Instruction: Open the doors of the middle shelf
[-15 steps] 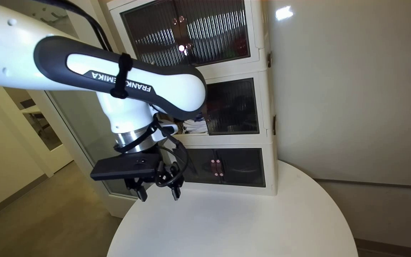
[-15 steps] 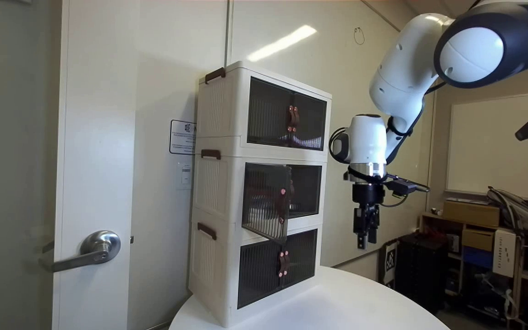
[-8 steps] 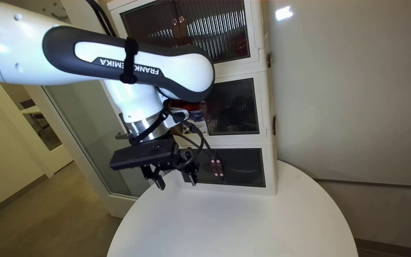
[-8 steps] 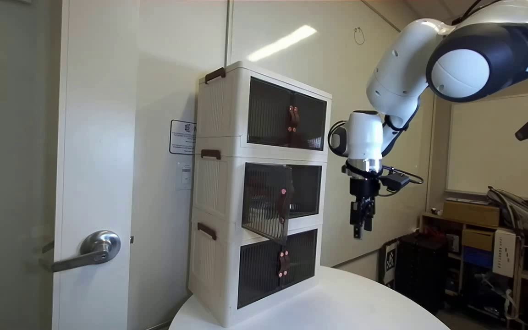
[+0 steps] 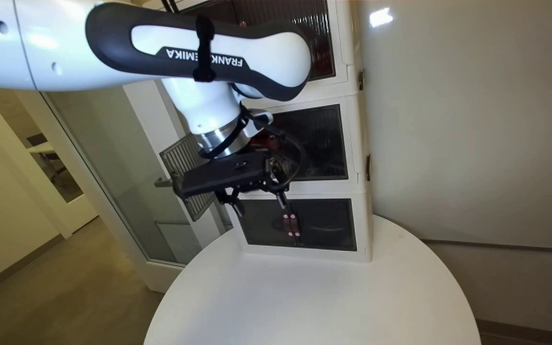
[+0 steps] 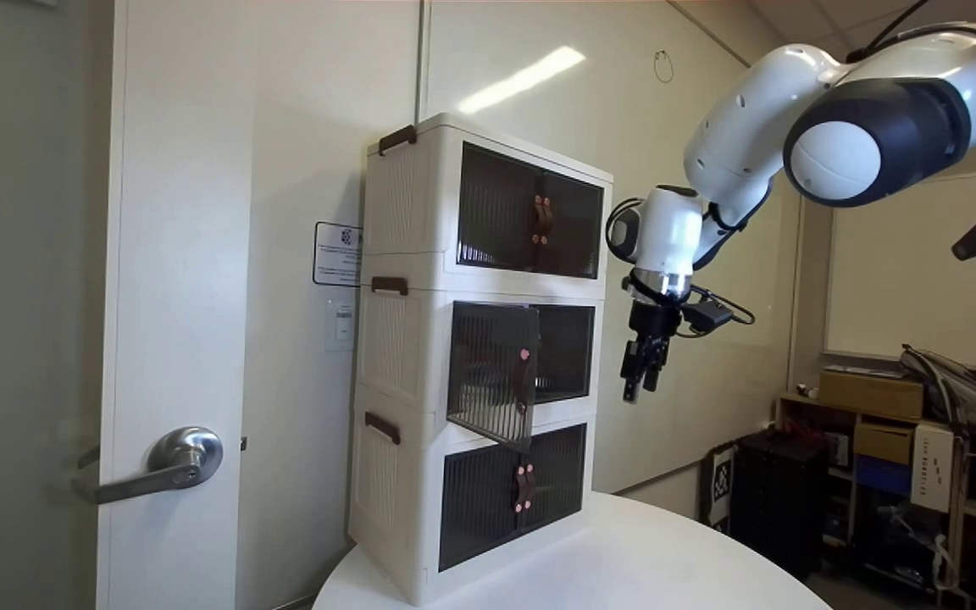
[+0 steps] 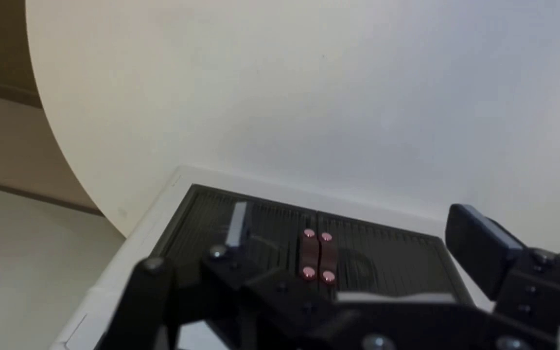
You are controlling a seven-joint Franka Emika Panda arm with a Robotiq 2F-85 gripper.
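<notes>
The middle shelf (image 6: 396, 352) is the central tier of the white cabinet. One of its doors (image 6: 492, 373) is swung outward; in an exterior view that same door (image 5: 189, 172) juts out beyond the arm. Its partner door (image 5: 321, 143) lies closed in the frame, its handle side hidden behind the arm's cable. My gripper (image 5: 260, 204) hangs in front of the cabinet, fingers pointing down and tilted. In an exterior view the gripper (image 6: 640, 386) is right of the cabinet, apart from it. Seen from the wrist, the gripper (image 7: 353, 221) is wide open, holding nothing.
Below, the bottom tier's closed doors (image 7: 270, 228) carry paired brown handles (image 7: 319, 255). The upper tier's doors (image 6: 530, 212) are closed too. The cabinet stands on a round white table (image 5: 314, 297) by a wall (image 5: 472, 120); a room door (image 6: 174, 339) is near.
My gripper has risen and moved toward the cabinet, its fingers tilting. The swung-out door, formerly behind the arm in an exterior view, now shows there. Neither door has visibly moved.
</notes>
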